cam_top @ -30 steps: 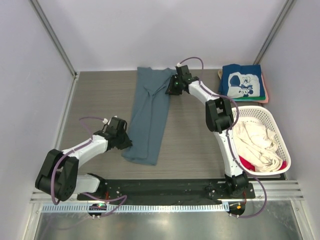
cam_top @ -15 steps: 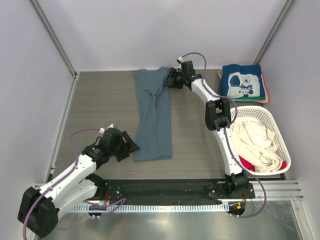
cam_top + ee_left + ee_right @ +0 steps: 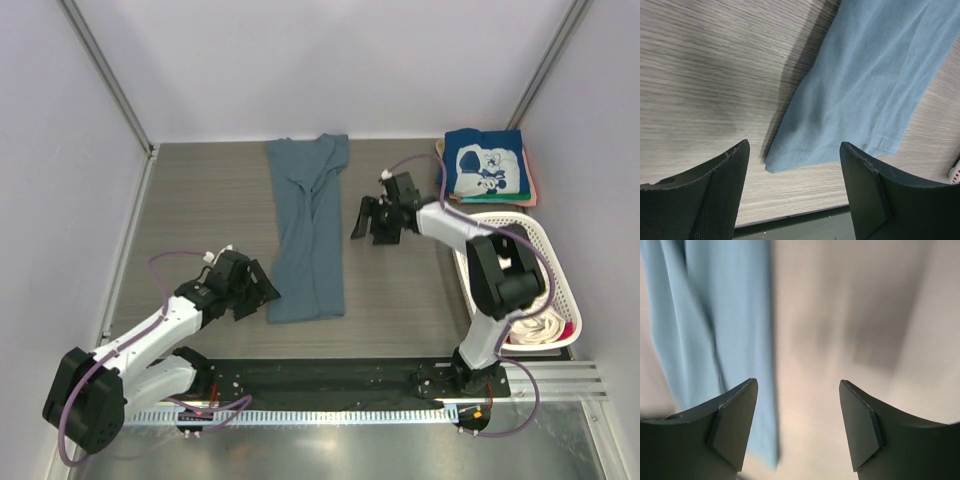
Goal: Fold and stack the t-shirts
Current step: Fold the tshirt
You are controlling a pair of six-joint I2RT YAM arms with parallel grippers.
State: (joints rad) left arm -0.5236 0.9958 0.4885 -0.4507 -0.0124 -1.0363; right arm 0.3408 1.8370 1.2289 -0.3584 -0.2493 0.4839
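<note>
— Slate-blue t-shirt (image 3: 305, 230): where does it lie?
— Flat on the counter (image 3: 200, 200), folded lengthwise into a long narrow strip. It runs from the far edge down toward the arms, a little left of the middle. The far end is creased and spreads wider; the near end is cut square.

— And the left end effector (image 3: 262, 297)?
— Just beside the near left corner of that strip. Its jaws stand wide apart and grip nothing. In the left wrist view the hem corner of the t-shirt (image 3: 865, 85) lies on the wood below, between the two fingers of the left end effector (image 3: 794, 147).

— The right one?
— The right end effector (image 3: 372, 225) hangs over bare counter just to the right of the strip, about halfway along it. Its jaws are also spread wide, with nothing in them. Its wrist view is blurred, so I cannot tell how close it is to the wood. That view shows the blue cloth (image 3: 715, 330) on the left side and bare counter between the fingers (image 3: 797, 384).

— Any other shirts?
— A folded navy t-shirt (image 3: 485, 165) with a white print tops a small stack in the far right corner, with green and pink edges showing under it. Near it, the white basket (image 3: 545, 240) holds a cream t-shirt (image 3: 540, 328), partly behind the right arm.
</note>
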